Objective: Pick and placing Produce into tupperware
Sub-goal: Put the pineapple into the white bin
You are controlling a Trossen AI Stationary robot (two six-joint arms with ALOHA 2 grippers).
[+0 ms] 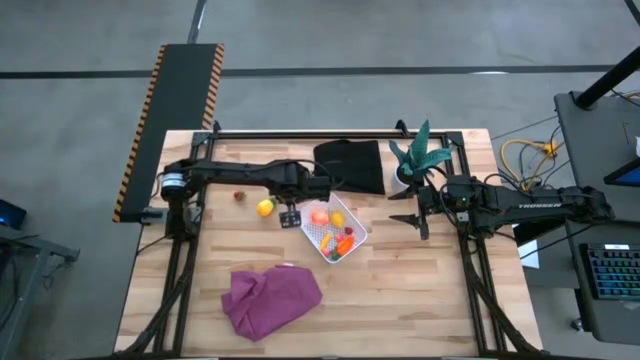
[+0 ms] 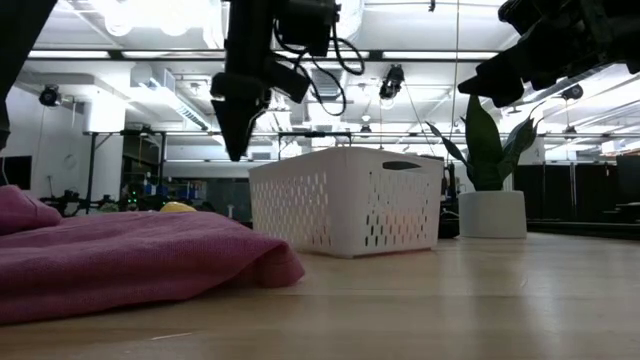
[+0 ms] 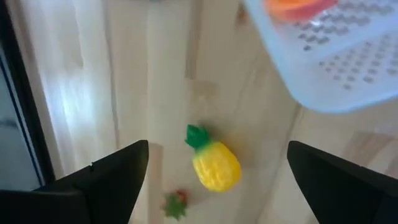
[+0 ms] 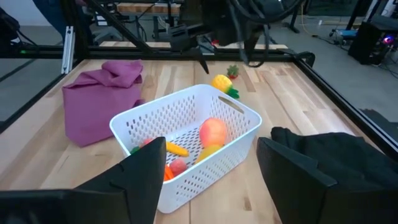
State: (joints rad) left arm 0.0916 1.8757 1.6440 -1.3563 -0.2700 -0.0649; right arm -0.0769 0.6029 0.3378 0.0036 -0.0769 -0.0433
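Two dark, near-black jointed arms are seen. White lettering is printed along the right arm's (image 1: 530, 207) forearm, right of frame. Black cables are looped around the left arm's (image 1: 250, 176) wrist, upper left in the low view. Gripper fingers (image 3: 106, 180) are matte black, flat and wedge-shaped.

The left arm reaches in from the desk's left edge, its tool (image 1: 291, 216) pointing down above the surface with fingers (image 3: 106, 180) spread wide and nothing between them — the right arm lies extended from the right side, its tool (image 1: 421, 221) likewise open and raised.
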